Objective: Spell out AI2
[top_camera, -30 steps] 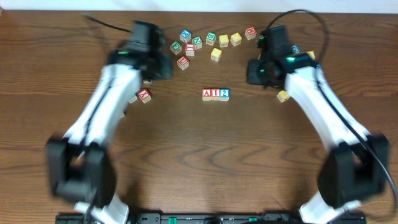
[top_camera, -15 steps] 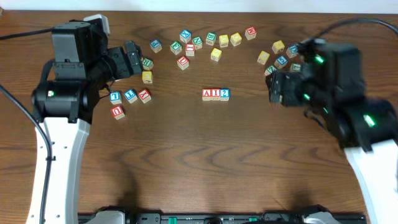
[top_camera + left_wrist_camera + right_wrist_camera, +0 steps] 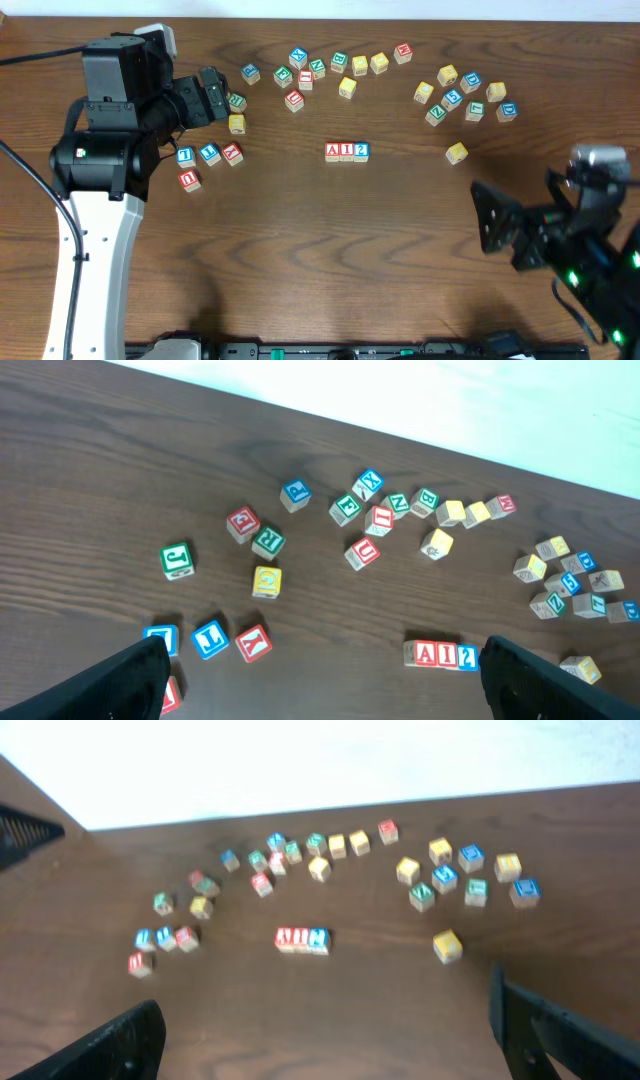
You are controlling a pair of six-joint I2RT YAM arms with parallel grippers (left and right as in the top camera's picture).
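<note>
Three blocks stand side by side at the table's middle: a red A [image 3: 333, 151], a red I [image 3: 347, 151] and a blue 2 [image 3: 361, 151]. The same AI2 row [image 3: 440, 654] shows low right in the left wrist view and, blurred, as the AI2 row [image 3: 302, 940] in the right wrist view. My left gripper [image 3: 212, 97] hangs open at the back left, well apart from the row, holding nothing. Down at the front right my right gripper [image 3: 488, 226] is open and empty too. Wide-apart fingers frame each wrist view, the left gripper [image 3: 325, 650] and the right gripper [image 3: 323, 1005].
Several loose letter blocks [image 3: 320, 68] lie scattered along the back. Another group of blocks [image 3: 465, 95] sits at the back right, with a lone yellow block [image 3: 456, 152] nearer. A few blue and red blocks [image 3: 208, 155] lie below my left gripper.
Both grippers went from shut to wide open. The right arm drew back from the back right blocks to the front right. The left arm swung up to the left and has held still since.
</note>
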